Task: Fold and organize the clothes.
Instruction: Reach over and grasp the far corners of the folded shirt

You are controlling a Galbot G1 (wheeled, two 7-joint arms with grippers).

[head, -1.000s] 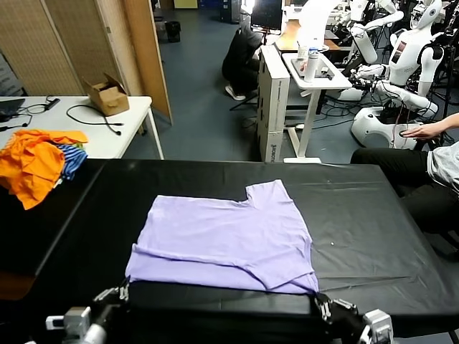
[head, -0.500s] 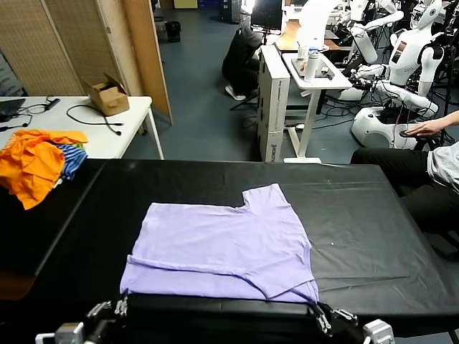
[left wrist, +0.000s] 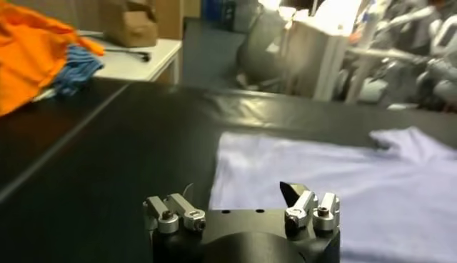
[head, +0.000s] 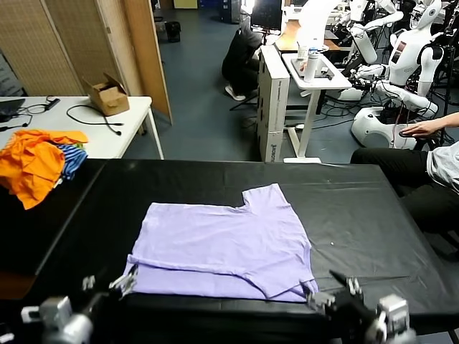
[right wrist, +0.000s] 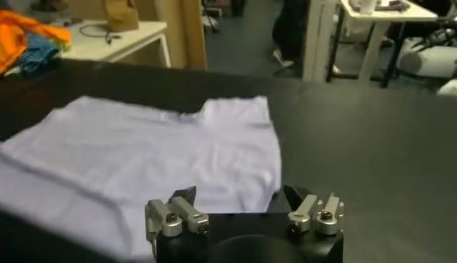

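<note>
Both grippers stand with jaws wide and hold nothing, just off the near hem of the lavender T-shirt (head: 221, 247), which lies flat on the black table (head: 373, 208) with one fold laid across its near part. In the head view the left gripper (head: 123, 281) sits at about 8 o'clock from the shirt's middle, at the near left corner; the right gripper (head: 331, 295) sits at about 4 o'clock, at the near right corner. From the left jaws the cloth lies toward 2 o'clock, from the right toward 10 o'clock. The shirt's long axis runs from 9 to 3 o'clock, along the line between the grippers, so neither arm looks clearly nearer. I judge the next grasp will need each arm to reach forward over its own corner. An orange and striped heap (head: 36, 161) lies well apart, at 10 o'clock.
</note>
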